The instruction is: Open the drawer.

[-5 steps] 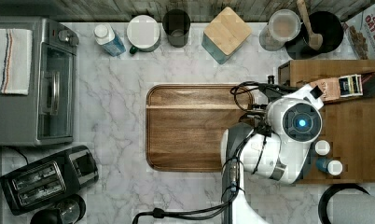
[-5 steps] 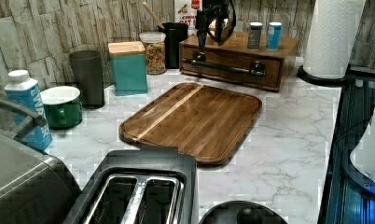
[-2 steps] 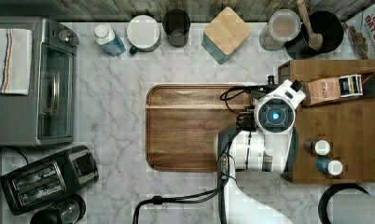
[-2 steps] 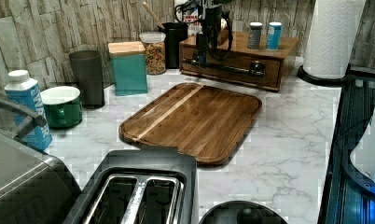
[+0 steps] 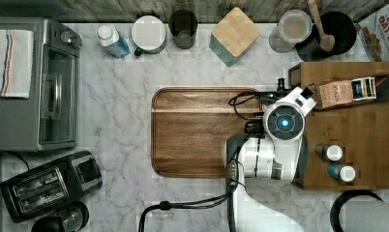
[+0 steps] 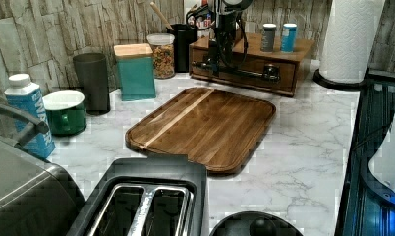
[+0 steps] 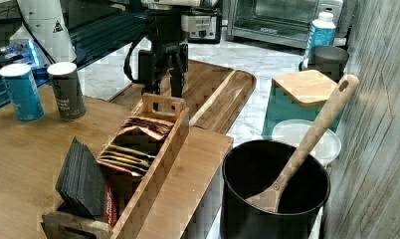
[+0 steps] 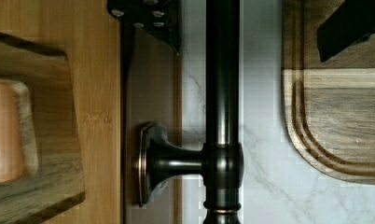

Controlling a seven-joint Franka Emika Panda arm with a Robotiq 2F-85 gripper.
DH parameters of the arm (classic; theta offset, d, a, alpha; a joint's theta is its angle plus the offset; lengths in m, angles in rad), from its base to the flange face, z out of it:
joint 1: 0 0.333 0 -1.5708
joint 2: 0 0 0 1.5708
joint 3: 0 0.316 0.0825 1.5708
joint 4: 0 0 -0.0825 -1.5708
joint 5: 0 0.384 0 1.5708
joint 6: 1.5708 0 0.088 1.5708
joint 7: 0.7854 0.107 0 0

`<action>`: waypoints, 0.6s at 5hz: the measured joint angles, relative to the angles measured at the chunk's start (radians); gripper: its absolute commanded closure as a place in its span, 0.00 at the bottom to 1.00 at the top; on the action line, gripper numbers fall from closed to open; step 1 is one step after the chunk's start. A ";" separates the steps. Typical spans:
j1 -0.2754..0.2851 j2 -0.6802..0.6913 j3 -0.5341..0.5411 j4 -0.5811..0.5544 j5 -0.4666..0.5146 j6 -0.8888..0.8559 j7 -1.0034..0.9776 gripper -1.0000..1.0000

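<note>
The drawer [image 6: 254, 81] is the light-brown front of the bamboo cabinet [image 5: 357, 145], and it looks pushed in. Its long black bar handle [image 6: 244, 73] runs across the front. My gripper [image 6: 214, 63] hangs down over the end of the handle nearer the left view's left. In the wrist view the bar handle [image 8: 222, 93] passes between my two fingers [image 8: 148, 14], one on the drawer side and one over the cutting board side. My gripper [image 8: 246, 23] is open and neither finger touches the bar. The right view shows the gripper [image 7: 163, 82] just beyond the cabinet's front edge.
A dark wooden cutting board [image 5: 197, 133] lies on the marble counter right in front of the drawer. On the cabinet stand a tea-bag box [image 7: 143, 149] and two small shakers [image 5: 335, 162]. Jars, a teal canister [image 6: 135, 71] and a black utensil pot [image 7: 275, 189] line the wall.
My arm has stayed at the cabinet's front edge. The gripper has come down around the handle.
</note>
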 measured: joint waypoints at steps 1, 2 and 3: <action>-0.001 0.018 0.000 0.000 0.021 0.006 0.000 0.00; -0.001 0.042 -0.005 0.000 0.015 0.031 0.003 0.00; -0.002 0.066 -0.008 0.000 0.019 0.043 0.004 0.00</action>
